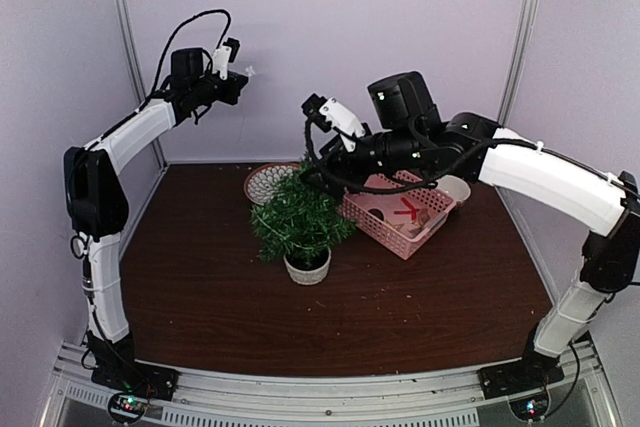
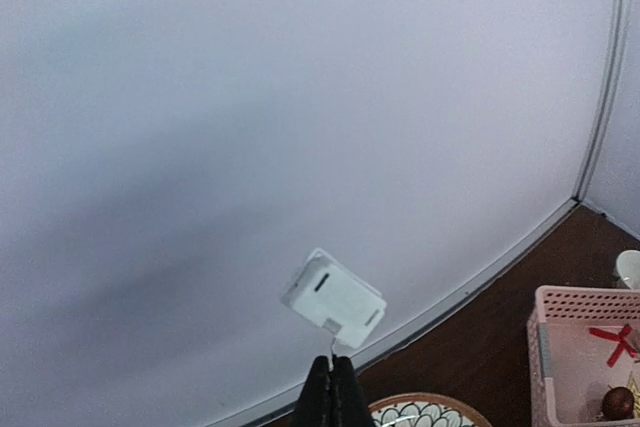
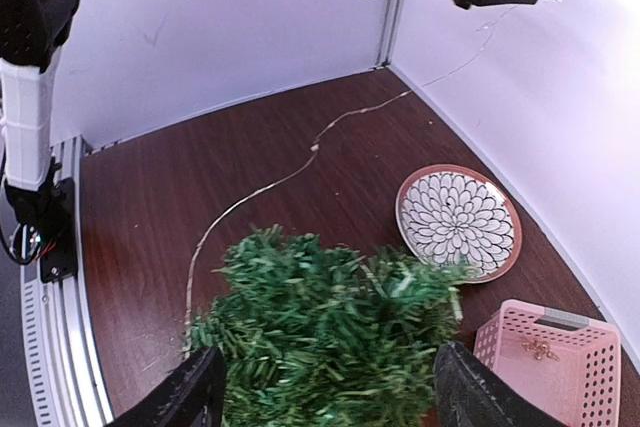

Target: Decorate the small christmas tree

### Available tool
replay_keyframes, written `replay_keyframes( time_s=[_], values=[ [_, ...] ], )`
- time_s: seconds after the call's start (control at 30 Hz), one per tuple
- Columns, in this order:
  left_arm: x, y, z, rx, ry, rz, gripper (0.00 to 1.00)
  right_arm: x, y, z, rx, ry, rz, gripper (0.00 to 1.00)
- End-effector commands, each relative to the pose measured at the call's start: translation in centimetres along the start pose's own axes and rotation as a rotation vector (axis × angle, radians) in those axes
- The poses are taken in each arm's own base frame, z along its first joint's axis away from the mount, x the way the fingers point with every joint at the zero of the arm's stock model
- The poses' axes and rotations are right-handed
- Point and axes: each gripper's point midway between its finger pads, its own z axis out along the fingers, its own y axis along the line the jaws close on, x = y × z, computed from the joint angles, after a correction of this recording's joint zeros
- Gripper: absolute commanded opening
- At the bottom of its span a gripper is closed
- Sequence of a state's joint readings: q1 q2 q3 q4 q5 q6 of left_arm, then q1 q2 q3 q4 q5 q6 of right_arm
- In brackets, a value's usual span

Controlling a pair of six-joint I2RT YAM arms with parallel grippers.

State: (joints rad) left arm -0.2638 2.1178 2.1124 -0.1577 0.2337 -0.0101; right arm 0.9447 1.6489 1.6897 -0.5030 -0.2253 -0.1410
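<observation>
The small christmas tree (image 1: 298, 215) stands upright in its whitish pot (image 1: 307, 269) near the middle of the dark wooden table (image 1: 200, 287). It is just in front of a patterned plate (image 1: 266, 183) and to the left of a pink basket (image 1: 400, 215). The right claw (image 3: 332, 389) hangs directly over the tree's top. Its 2 fingers (image 3: 198, 392) are spread wide, with the green crown between and below them. It has hold of nothing, and whether the fingers brush the needles cannot be told. The left claw (image 2: 333, 399) sits high near the back wall (image 2: 200, 97), well apart from the tree and up to its left. Its 2 fingers are pressed together on a thin pale wire (image 3: 262, 185). A small white box (image 2: 335, 303) hangs on that wire just beyond the fingertips. From this claw the wire drops toward the back of the table, then trails across the wood and ends beside the tree's lower branches. In the basket lie a red ribbon (image 2: 612, 339) and a brown ball (image 2: 617, 403).
</observation>
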Motion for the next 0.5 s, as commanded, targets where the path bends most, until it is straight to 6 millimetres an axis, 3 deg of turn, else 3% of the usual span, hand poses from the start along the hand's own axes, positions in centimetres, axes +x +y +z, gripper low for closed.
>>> replay_keyframes(
  time_s=[0.0, 0.23, 0.47],
  values=[
    [-2.0, -4.8, 0.6, 0.268, -0.129, -0.046, 0.00, -1.9, -4.0, -0.9, 0.042, -0.090, 0.102, 0.74],
    [-4.2, -10.6, -0.9, 0.573, -0.254, -0.051, 0.00, -4.7, -11.0, -1.5, 0.092, -0.250, 0.242, 0.67],
    [-4.5, -15.1, -2.2, 0.761, -0.292, -0.069, 0.00, -5.7, -15.0, 0.2, 0.088, -0.329, 0.286, 0.57]
  ],
)
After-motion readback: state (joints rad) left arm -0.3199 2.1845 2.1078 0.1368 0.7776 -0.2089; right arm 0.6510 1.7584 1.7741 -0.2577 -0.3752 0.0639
